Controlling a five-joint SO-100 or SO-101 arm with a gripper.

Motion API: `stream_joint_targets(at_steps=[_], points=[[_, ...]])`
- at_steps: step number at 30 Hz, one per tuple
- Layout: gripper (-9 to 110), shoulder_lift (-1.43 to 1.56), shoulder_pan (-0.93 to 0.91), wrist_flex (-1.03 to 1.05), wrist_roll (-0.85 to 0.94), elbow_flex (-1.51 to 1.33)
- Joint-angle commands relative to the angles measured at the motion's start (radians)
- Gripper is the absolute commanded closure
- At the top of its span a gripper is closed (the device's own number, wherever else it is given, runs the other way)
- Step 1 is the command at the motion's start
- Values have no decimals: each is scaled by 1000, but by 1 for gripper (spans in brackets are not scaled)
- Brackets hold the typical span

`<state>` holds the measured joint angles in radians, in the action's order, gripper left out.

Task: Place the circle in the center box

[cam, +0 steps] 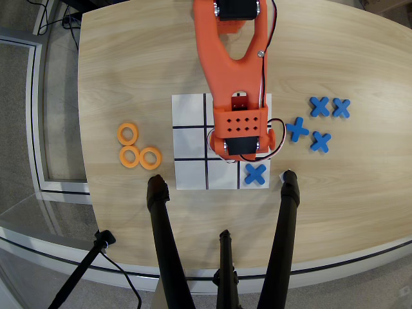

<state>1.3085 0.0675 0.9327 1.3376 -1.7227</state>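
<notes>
Three orange circles (128,134), (129,156), (150,158) lie on the table left of the white nine-cell board (188,111). The orange arm reaches down from the top, and its gripper (237,145) hangs over the center box (216,155) and the cell to its right, covering most of both. The fingers are hidden under the wrist body, so I cannot tell whether they are open or shut. A curved orange edge (211,137) shows at the left of the gripper head, over the center box. I cannot tell whether it is a fourth circle or part of the gripper.
One blue X (255,174) lies in the board's bottom right cell. Several blue X pieces (320,106), (297,129) lie on the table right of the board. Black stand legs (159,212), (288,206) rest on the table's near edge, below the board.
</notes>
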Motion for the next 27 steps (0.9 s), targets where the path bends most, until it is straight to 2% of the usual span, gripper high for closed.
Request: stream_joint_targets(at_steps=[1,5,6,15,20,27], points=[[99,20,-8,-3,-2,17],[94,46,-15,5,-5,21],[90,55,-15,8,-2,23],[90,209,-35,94,0,43],[88,483,-40,150,15,-74],[88,991,14,196,43,-465]])
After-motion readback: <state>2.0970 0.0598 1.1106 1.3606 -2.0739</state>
